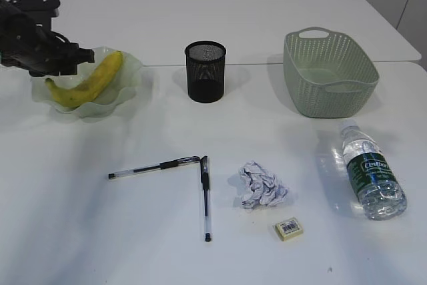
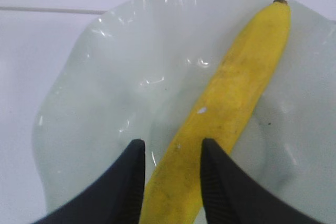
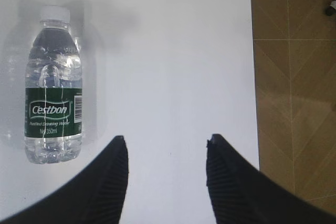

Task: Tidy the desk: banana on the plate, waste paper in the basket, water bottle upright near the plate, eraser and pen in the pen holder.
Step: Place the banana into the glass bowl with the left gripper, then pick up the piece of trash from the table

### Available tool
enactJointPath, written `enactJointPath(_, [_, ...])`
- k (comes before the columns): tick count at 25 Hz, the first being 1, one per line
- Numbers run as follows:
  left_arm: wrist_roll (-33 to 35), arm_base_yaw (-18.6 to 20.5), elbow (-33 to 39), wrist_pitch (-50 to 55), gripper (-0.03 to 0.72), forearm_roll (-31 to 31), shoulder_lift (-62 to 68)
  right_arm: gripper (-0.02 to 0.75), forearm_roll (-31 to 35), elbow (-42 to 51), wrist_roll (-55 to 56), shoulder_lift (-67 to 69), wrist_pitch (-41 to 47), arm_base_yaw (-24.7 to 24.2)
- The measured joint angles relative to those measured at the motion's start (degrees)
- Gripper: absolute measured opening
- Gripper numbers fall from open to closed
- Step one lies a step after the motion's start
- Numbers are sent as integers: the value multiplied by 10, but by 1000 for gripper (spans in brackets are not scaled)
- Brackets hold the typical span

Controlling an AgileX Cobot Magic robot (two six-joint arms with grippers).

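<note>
The yellow banana lies slantwise in the pale green wavy plate at the back left. My left gripper reaches over the plate's left rim. In the left wrist view its jaws stand on either side of the banana, part open over its near part above the plate. The water bottle lies on its side at the right. My right gripper hangs open over bare desk just right of the bottle. Crumpled waste paper, the eraser and two pens lie near the front.
The black mesh pen holder stands at the back centre and the sage green basket at the back right. The desk's right edge runs close to my right gripper, with wooden floor beyond.
</note>
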Motion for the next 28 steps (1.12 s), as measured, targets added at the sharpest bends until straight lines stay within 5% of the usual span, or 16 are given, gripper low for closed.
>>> enactJointPath(18, [0,0,-31,32,232,85,-111,368,0,0,0,0,0,0])
enactJointPath(28, [0,0,-31,65,18,123,-268,368,3,0,0,0,0,0])
